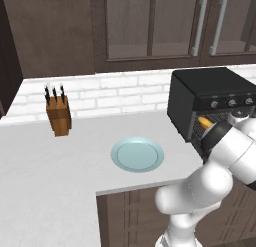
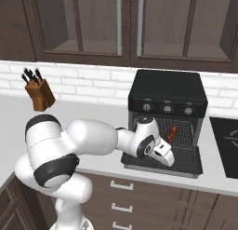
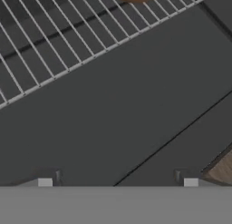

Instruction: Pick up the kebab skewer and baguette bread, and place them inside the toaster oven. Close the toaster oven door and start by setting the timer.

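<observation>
Left base view: the toaster oven [image 1: 210, 98] is seen on the table [image 1: 60, 161] with its front open; the baguette bread [image 1: 205, 123] is seen inside the cavity, just beyond the arm's wrist. A pale blue plate [image 1: 137, 154] lies bare on the table, well to the side of the hand; a knife block [image 1: 58, 114] stands farther off.

Right base view: the gripper [image 2: 168, 160] is held low over the lowered toaster oven door [image 2: 186, 163], angled downward. The kebab skewer [image 2: 172, 133] is seen on the rack, just behind and above the fingers. Nothing is seen in the hand.

Hand view: the fingers [image 3: 45, 182] are spread wide and empty; the dark door panel lies directly ahead of them, the wire rack [image 3: 68, 32] beyond it, and a brown-red item at the far edge, too cropped to identify.

Progress: both foods are judged placed inside. Closing the door and setting the timer are judged outstanding.

Writing: none legible; only small light marks by the knobs [image 2: 167, 109], too small to be read.
</observation>
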